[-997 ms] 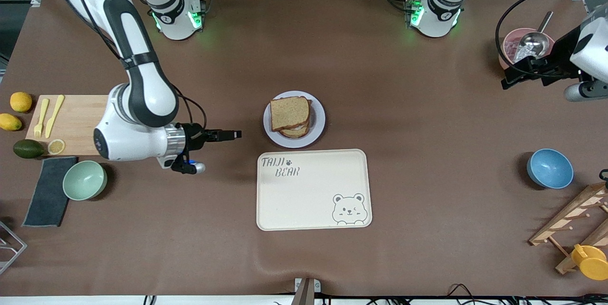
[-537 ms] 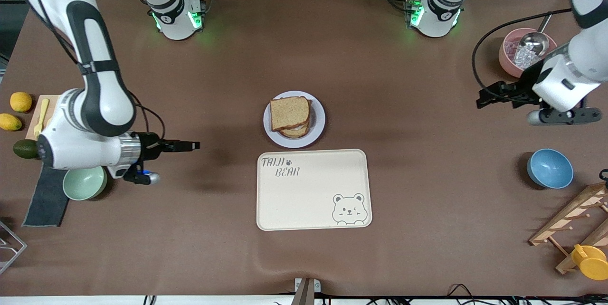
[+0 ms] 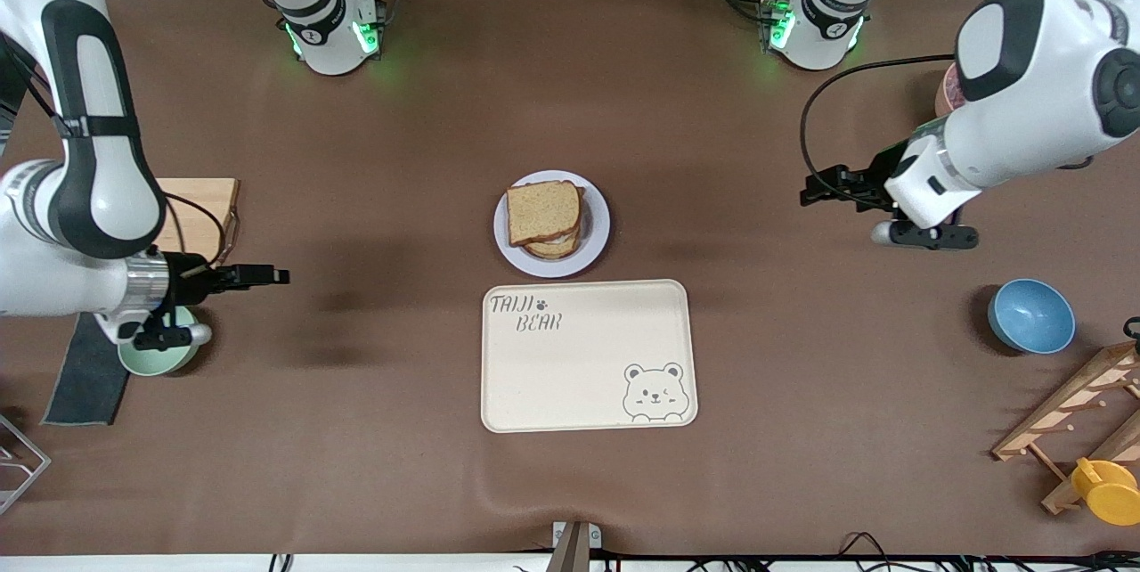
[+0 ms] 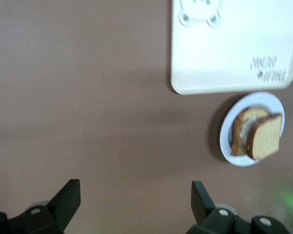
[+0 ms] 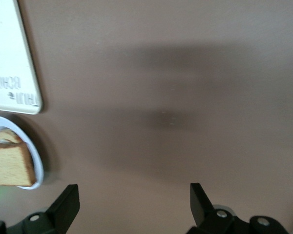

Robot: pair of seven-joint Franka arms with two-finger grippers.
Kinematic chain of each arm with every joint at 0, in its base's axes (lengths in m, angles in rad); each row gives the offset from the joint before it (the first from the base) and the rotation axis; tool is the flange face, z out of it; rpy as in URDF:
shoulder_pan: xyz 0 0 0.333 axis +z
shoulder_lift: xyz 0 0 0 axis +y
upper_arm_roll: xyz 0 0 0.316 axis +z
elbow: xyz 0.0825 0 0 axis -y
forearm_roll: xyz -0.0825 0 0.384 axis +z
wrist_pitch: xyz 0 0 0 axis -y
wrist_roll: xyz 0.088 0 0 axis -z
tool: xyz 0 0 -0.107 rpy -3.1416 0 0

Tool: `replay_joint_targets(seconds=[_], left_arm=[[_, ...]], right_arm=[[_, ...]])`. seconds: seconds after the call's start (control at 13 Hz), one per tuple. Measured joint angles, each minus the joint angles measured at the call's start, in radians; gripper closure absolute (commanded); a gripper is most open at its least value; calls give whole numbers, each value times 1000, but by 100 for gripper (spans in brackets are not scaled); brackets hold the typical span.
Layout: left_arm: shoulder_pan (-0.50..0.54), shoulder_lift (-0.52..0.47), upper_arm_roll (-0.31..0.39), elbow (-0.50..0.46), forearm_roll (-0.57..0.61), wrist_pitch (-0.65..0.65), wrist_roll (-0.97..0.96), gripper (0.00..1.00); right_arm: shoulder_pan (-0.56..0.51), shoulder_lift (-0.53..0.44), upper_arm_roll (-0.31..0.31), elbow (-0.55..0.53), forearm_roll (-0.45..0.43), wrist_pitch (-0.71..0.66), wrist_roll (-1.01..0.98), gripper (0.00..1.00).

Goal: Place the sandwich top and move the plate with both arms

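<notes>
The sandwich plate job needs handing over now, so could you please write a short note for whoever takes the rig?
Left gripper: open, empty, over bare table toward the left arm's end.
Right gripper: open, empty, over bare table toward the right arm's end.
Sandwich top: lies on the stacked sandwich on the plate, slightly askew.
The plate sits mid-table, just farther from the front camera than the bear tray, not touching it.
Done: top slice placed.
Left: both arms to grip and move the plate.

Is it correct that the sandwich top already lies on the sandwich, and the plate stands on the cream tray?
Not quite. The sandwich top does lie on the sandwich, but the plate stands on the bare table beside the cream tray, farther from the camera, as the front view shows.
</notes>
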Motion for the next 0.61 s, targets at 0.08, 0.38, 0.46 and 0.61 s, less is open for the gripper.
replay_joint_targets(seconds=[0.08, 0.38, 0.46, 0.61], left_arm=[[0, 15, -10, -14, -34, 14, 44, 0], [1, 81, -16, -63, -177, 83, 233, 0], [1, 92, -16, -70, -204, 94, 253, 0], [1, 112, -21, -79, -294, 116, 287, 0]], right_arm=[[1, -32, 5, 10, -28, -7, 4, 0], [31, -191, 10, 71, -115, -165, 125, 0], [36, -225, 10, 86, -135, -192, 147, 0], [37, -286, 10, 97, -170, -223, 159, 0]])
